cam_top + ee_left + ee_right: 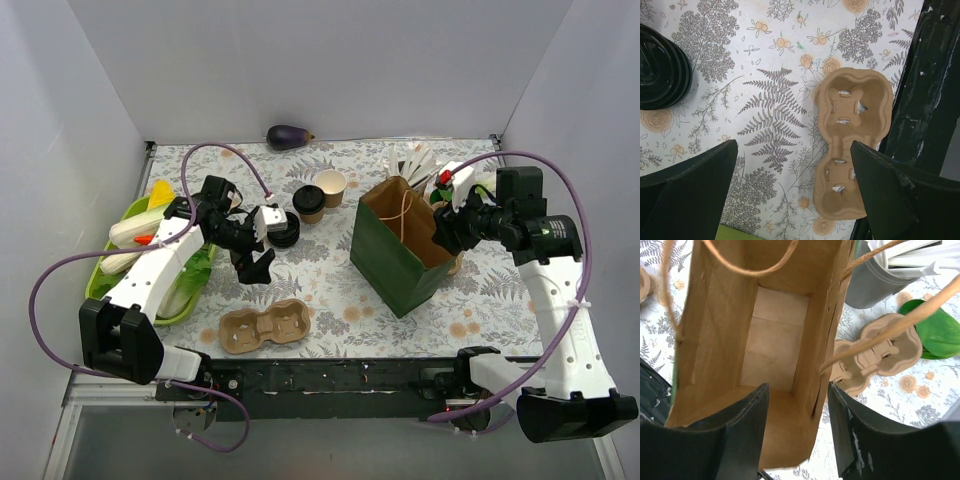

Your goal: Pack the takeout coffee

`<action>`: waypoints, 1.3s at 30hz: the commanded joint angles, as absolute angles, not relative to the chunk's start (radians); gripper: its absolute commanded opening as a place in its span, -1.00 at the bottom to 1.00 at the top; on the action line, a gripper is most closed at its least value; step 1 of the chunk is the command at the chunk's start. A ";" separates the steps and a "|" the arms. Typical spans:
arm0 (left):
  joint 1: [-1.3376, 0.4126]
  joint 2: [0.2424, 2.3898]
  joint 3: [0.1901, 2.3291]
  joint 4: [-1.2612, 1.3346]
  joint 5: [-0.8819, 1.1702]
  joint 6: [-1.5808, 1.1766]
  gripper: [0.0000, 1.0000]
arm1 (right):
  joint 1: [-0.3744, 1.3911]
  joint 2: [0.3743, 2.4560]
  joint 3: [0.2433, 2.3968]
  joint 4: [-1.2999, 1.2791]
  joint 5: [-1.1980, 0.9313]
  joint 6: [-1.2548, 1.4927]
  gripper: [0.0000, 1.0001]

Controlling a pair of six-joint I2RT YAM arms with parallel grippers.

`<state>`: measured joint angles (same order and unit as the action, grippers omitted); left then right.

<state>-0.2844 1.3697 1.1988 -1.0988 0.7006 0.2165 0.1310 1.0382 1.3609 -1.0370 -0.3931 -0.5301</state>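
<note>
Reach decides the coming move: the takeout coffee [311, 203] stands upright on the bench [330, 290], its long axis vertical and its black lid on, at about 1 o'clock from the left jaws in the top view and well apart from the right jaws. The left arm [160, 265] is plainly the nearer. The left jaws hang fully parted and empty over bare patterned bench, and their wrist camera shows no cup between them. On the line from those jaws to the coffee sits the stack of lids [283, 230], just beside the cup at its 7 o'clock. A lidless cup [331, 186] stands close at the coffee's 1 o'clock, so the sides left free for fingers are probably those at 4 and 10 o'clock. The green bag [395, 265] stands open-mouthed at 4 o'clock from the coffee, with clear bench between them. The right jaws stand part-open astride the bag's right wall, one finger inside and one outside, not visibly pinching it. A cardboard cup carrier [263, 328] lies at 6 o'clock from the left jaws, near the bench's front edge.
</note>
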 commanded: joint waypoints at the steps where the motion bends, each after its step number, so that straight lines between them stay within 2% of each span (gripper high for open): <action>1: -0.302 1.339 1.180 -1.057 0.666 0.203 0.96 | 0.130 1.034 1.299 -0.887 -0.448 -0.474 0.18; 6: -0.313 1.309 1.160 -1.032 0.664 0.153 0.96 | 0.129 1.078 1.279 -0.787 -0.414 -0.442 0.08; 9: -0.322 1.270 1.125 -1.051 0.649 0.185 0.96 | 0.121 1.095 1.279 -0.764 -0.411 -0.434 -0.10; 10: -0.327 1.261 1.114 -1.055 0.638 0.198 0.96 | 0.121 1.097 1.278 -0.761 -0.422 -0.434 -0.23; 13: -0.327 1.230 1.085 -1.086 0.614 0.241 0.96 | 0.120 1.101 1.269 -0.764 -0.430 -0.430 -0.45; 17: -0.327 1.209 1.063 -1.106 0.598 0.282 0.96 | 0.118 1.112 1.250 -0.795 -0.414 -0.422 -0.49; 18: -0.328 1.209 1.060 -1.118 0.598 0.294 0.96 | 0.120 1.103 1.246 -0.793 -0.419 -0.420 -0.55; 19: -0.330 1.210 1.051 -1.124 0.598 0.317 0.96 | 0.118 1.098 1.240 -0.789 -0.426 -0.420 -0.81; 20: -0.331 1.210 1.042 -1.130 0.595 0.330 0.96 | 0.118 1.094 1.232 -0.782 -0.429 -0.417 -0.97; 29: -0.341 1.187 0.928 -1.197 0.597 0.420 0.87 | 0.120 1.078 1.212 -0.749 -0.426 -0.367 -0.97; 34: -0.350 1.169 0.874 -1.131 0.580 0.439 0.86 | 0.118 1.072 1.190 -0.735 -0.429 -0.350 -0.97; 39: -0.353 1.186 0.859 -1.074 0.618 0.440 0.69 | 0.117 1.077 1.195 -0.730 -0.423 -0.348 -0.97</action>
<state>-0.3477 1.1969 0.8642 -1.1385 0.5797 0.4137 0.1234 1.0859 1.2011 -0.7513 -0.4187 -0.3649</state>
